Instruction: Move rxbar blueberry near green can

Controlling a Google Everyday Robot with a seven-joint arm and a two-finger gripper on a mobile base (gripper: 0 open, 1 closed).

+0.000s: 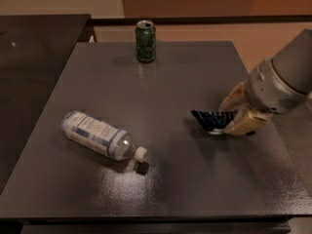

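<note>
The rxbar blueberry [210, 120], a dark navy wrapper with a pale edge, is held above the grey table at the right, between the tan fingers [246, 123] of my gripper [235, 113]. The gripper is shut on its right end, and the bar's left end sticks out free. The green can [146, 41] stands upright at the table's far edge, well up and left of the bar. My grey arm comes in from the right edge of the view.
A clear plastic bottle [100, 136] with a white-blue label and white cap lies on its side at the front left of the grey table [161, 82]. A dark counter [34, 48] adjoins the table on the left.
</note>
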